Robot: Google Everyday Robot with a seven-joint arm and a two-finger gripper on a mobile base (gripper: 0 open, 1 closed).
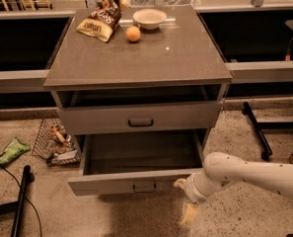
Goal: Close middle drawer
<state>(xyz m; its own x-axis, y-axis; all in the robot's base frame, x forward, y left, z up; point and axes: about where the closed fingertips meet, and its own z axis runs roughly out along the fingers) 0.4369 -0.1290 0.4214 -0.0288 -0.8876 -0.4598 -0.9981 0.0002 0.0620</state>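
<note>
Floor (244, 223) speckled; middle drawer (106, 184) juts fwd, claw (182, 200) rt.

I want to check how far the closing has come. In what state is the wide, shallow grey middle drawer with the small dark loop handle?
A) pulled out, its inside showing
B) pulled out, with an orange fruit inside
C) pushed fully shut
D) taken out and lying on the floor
A: the middle drawer has its front well forward of the cabinet, with the inside open to view; the gripper is at the right end of that front.
</note>
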